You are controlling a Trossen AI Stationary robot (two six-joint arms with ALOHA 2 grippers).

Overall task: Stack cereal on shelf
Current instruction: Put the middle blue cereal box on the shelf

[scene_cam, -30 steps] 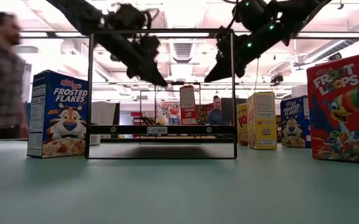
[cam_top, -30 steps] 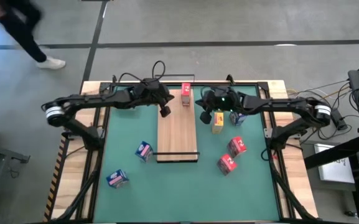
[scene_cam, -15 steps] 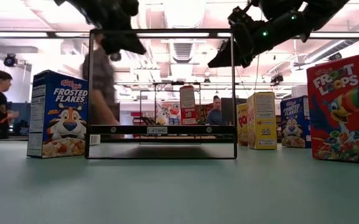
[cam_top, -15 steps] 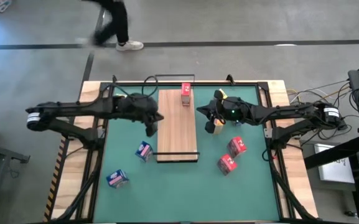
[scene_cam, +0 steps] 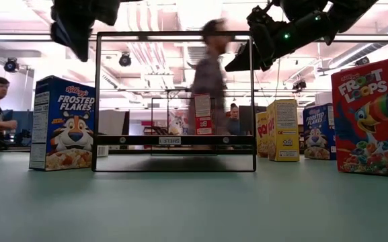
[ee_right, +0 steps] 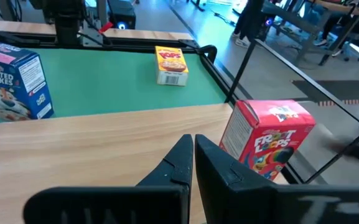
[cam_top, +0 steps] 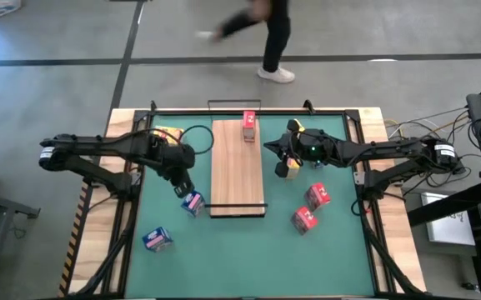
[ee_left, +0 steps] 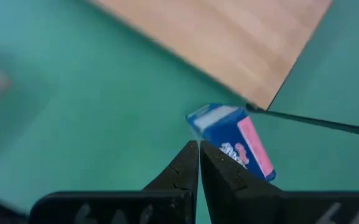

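The shelf (cam_top: 237, 171) is a light-wood board lying along the middle of the green mat, with a thin black wire frame (scene_cam: 173, 35) at its ends. One red cereal box (cam_top: 249, 127) stands on its far end. My left gripper (cam_top: 182, 188) is shut and points down just above a blue cereal box (ee_left: 232, 140), which stands on the mat by the shelf's near left corner. My right gripper (cam_top: 268, 150) is shut and hovers nearly level at the shelf's right edge, facing the red box (ee_right: 269, 140). A yellow box (cam_top: 292, 167) stands below the right arm.
Two red boxes (cam_top: 318, 196) (cam_top: 304, 219) stand on the mat to the right of the shelf. A blue box (cam_top: 157, 240) stands near the front left and a yellow box (cam_top: 167, 133) at the far left. A person (cam_top: 269, 33) walks past beyond the far edge.
My left gripper has swung from over the shelf's far part toward the table's left and near edges. It has tipped from slanting to pointing down over the blue box. My right gripper has tipped up a little toward level, then kept still. Both stay shut.
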